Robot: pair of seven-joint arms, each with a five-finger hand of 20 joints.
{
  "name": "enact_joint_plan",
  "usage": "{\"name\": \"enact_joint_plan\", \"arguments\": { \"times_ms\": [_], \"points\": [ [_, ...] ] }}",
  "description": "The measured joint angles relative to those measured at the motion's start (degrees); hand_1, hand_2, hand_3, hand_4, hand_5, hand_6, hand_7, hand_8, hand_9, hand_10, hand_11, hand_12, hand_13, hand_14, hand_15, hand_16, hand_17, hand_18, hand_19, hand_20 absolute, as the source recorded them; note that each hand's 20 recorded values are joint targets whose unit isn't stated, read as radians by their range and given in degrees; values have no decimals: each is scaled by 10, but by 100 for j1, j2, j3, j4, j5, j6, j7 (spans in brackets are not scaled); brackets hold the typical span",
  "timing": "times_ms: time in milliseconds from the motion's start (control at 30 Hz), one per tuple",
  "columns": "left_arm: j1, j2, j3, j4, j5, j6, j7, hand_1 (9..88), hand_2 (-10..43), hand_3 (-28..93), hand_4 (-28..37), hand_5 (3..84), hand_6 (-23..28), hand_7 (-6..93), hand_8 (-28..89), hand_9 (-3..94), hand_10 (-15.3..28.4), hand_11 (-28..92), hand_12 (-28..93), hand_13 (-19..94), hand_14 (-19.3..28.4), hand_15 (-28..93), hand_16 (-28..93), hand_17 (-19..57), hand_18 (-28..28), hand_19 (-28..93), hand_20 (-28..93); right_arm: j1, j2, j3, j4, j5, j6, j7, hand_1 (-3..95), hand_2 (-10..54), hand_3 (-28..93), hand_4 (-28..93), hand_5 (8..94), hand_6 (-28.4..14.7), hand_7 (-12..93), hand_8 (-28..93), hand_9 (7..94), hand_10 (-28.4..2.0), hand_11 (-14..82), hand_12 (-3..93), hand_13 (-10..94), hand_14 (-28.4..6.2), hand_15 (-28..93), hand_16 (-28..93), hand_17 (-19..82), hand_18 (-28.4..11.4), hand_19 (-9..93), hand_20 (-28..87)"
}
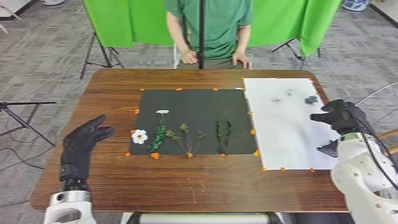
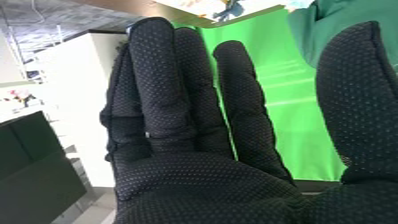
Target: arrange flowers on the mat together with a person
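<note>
one black mat (image 1: 200,102). on mat: two white blooms (image 1: 139,136), one topping green stem (image 1: 159,136); one branching sprig (image 1: 187,136); one dark leafy piece (image 1: 223,135). right of mat: one white sheet (image 1: 289,130), at least three small clumps (image 1: 311,99) on it.

Orange tape tabs (image 1: 179,89) edge the black mat (image 1: 195,106) on a brown, wood-grained desk (image 1: 204,186). On the mat, a white flower (image 1: 135,134) shows an orange centre beside a green leafy stem (image 1: 159,134). Right of the mat, pale dots stipple the right hand's (image 1: 338,116) black glove; beyond the mat, a curtain (image 1: 120,27) is bright green.
</note>
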Motion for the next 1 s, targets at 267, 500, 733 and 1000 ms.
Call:
{"name": "enact_joint_plan", "arguments": {
  "times_ms": [267, 500, 733, 1000],
  "points": [
    [-3, 0, 1, 0, 0, -4, -1, 255, -8, 706, -206, 521, 31, 130, -58, 568, 155, 207, 152, 498, 185, 231, -16, 155, 134, 137, 225, -17, -4, 16, -29, 19, -27, 5, 297, -95, 681, -183, 560, -18, 148, -91, 589, -176, 273, 284, 598, -164, 574, 243, 232, -218, 568, 420],
    [-5, 7, 1, 3, 0, -26, -2, 255, -8, 707, -206, 521, 30, 131, -58, 567, 155, 207, 152, 499, 185, 232, -16, 155, 133, 137, 224, -56, -4, 20, -80, 56, -30, 29, 219, -37, 660, -154, 586, -31, 130, -85, 620, -191, 323, 311, 608, -181, 673, 287, 241, -237, 614, 448],
    [-12, 9, 1, 5, 0, -39, -5, 255, -8, 707, -207, 521, 30, 131, -58, 568, 156, 207, 152, 499, 185, 231, -16, 155, 133, 137, 224, -234, -6, 110, -336, 133, -7, 155, 181, 15, 624, -142, 629, -51, 90, -82, 669, -203, 424, 367, 638, -185, 779, 353, 273, -262, 680, 499],
    [-10, 9, -1, 4, 0, -39, -4, 255, -8, 707, -206, 521, 31, 131, -58, 568, 155, 207, 152, 499, 185, 232, -16, 156, 133, 136, 224, -199, -6, 186, -392, 441, -516, 272, 150, 72, 570, -154, 644, -58, 75, -89, 690, -206, 474, 400, 659, -186, 827, 390, 293, -271, 710, 514]
  ]
}}
